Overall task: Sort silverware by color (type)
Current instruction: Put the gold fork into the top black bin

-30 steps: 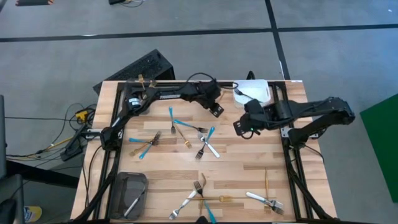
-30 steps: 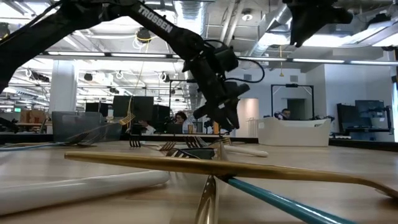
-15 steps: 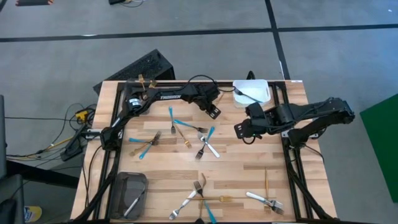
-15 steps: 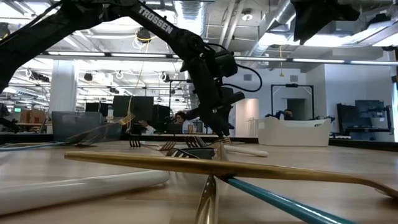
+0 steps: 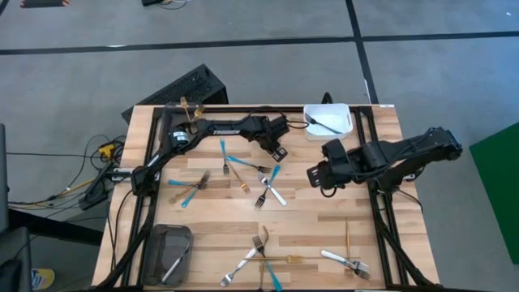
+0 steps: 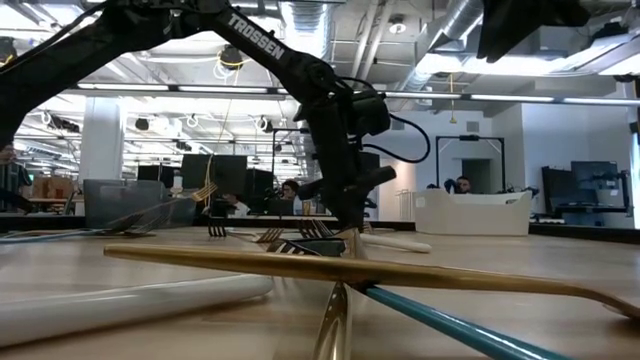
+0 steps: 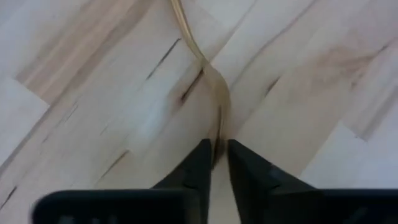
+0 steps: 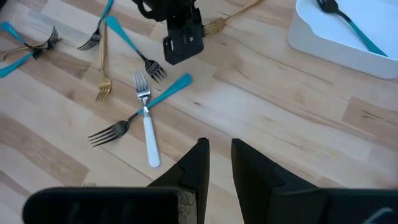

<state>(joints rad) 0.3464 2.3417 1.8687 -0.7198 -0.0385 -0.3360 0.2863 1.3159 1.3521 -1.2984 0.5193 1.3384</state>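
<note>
The silverware lies scattered on the wooden table [image 5: 316,215]: blue-handled, gold and silver forks in a middle heap [image 5: 243,166] and a near heap [image 5: 259,251]. A gold fork [image 8: 233,17] lies on the boards at the far middle. My left gripper [image 5: 280,152] stands low over it, pointing steeply down, shut on its tine end. My right gripper [image 5: 316,172] hovers high over the table's right half, open, with nothing between its fingers [image 8: 196,162]. My left gripper pinches the gold fork's head [image 7: 217,134] between its two fingers, which come from above, slanting down. The fingers stand one on each side of the head, along the fork's line. The fork lies flat on the table, its handle [image 7: 183,28] running away from the fingers.
A white bin [image 5: 328,120] at the far right holds a blue-handled fork. A dark tray [image 5: 169,246] at the near left holds a silver utensil. A black tray [image 5: 186,85] lies beyond the far left corner. Bare boards lie between the two heaps.
My left gripper has sunk toward the table onto the gold fork, tipping steeper, and its fingers have drawn together around the fork's head. The fork has stayed flat on the boards. My right gripper has drifted a little toward the near edge.
</note>
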